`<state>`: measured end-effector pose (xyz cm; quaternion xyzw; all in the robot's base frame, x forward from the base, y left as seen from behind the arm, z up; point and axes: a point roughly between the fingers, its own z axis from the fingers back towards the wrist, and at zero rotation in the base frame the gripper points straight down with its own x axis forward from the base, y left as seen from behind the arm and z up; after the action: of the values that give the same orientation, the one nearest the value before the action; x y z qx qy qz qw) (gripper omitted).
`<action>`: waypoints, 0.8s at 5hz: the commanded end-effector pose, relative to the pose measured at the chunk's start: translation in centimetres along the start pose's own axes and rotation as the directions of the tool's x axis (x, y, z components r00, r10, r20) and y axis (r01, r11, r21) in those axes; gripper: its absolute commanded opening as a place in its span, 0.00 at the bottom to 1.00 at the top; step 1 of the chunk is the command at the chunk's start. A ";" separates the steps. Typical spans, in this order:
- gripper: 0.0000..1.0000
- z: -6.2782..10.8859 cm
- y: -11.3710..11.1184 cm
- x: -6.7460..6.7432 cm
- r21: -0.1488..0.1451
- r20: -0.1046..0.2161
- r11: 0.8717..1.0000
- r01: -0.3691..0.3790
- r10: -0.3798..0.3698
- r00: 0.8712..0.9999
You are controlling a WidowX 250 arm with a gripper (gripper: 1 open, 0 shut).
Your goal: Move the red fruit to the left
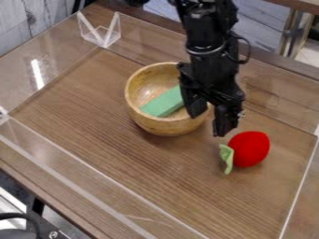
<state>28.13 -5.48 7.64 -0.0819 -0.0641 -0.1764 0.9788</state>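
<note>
The red fruit is small, round and bright red, with green leaves on its left end. It lies on the wooden table to the right of the wooden bowl. My black gripper hangs pointing down just above and to the left of the fruit, over the bowl's right rim. Its two fingers stand apart with nothing between them, and they do not touch the fruit.
The wooden bowl holds a green block. Clear acrylic walls border the table on the left and front. A clear stand sits at the back left. Bare wood stretches left of the bowl and in front of it.
</note>
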 end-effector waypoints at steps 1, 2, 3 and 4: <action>1.00 1.3 -1.3 1.6 0.011 0.053 0.999 0.047 -0.047 0.997; 1.00 1.6 -2.7 2.1 0.014 0.061 0.997 0.073 -0.074 0.995; 1.00 1.0 -3.7 3.1 0.031 0.078 0.999 0.019 -0.022 0.997; 1.00 0.0 -4.2 3.9 0.044 0.090 0.998 -0.047 0.043 0.995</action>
<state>29.22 -10.35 7.30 -0.0656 -0.0813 -0.1483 0.9834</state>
